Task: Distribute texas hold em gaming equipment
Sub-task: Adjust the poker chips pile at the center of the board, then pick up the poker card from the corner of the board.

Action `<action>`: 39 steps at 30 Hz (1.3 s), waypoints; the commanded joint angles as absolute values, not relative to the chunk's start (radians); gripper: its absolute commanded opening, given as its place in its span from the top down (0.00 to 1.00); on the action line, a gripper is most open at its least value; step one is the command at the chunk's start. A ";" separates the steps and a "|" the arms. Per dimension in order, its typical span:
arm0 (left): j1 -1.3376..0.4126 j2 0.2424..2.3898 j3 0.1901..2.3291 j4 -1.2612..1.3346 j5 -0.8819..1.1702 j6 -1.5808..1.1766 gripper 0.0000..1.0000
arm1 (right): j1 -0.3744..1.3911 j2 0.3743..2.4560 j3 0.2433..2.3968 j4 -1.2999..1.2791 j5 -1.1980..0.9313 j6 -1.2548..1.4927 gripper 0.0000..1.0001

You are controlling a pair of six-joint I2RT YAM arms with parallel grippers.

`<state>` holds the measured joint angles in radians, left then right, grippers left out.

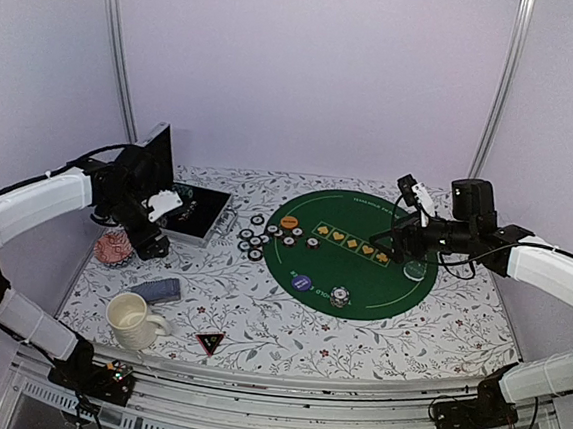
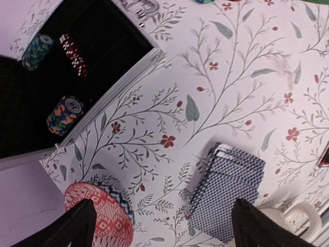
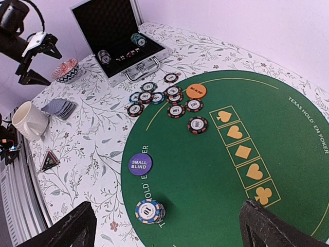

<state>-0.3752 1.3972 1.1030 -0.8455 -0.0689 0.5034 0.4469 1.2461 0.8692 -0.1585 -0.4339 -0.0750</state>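
Top external view: poker chips [image 1: 255, 241] are clustered at mid worktop [image 1: 257, 322], playing cards [image 1: 155, 289] toward its near-left corner. Left pincer [image 2: 163, 206] and right pincer [image 3: 165, 206] are spread, empty; finger bases are cropped.

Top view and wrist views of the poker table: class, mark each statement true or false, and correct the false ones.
1. The small blind button lies on the green mat. True.
2. The deck of cards sits inside the open case. False: it lies on the floral tablecloth, outside the case, near the mug.
3. The triangular marker lies on the green mat. False: it lies on the tablecloth near the table's front edge.
4. The left gripper is open and holds nothing. True.
5. Some chips are in the case. True.
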 commanded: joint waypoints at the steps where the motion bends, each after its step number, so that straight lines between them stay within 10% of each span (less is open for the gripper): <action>1: -0.230 1.324 1.067 -0.813 0.210 0.773 0.05 | 0.453 1.258 0.862 -0.121 -0.531 -0.130 0.01; 39: -0.224 1.482 0.821 -0.694 0.214 0.872 0.02 | 0.454 1.171 0.781 -0.055 -0.554 -0.159 0.01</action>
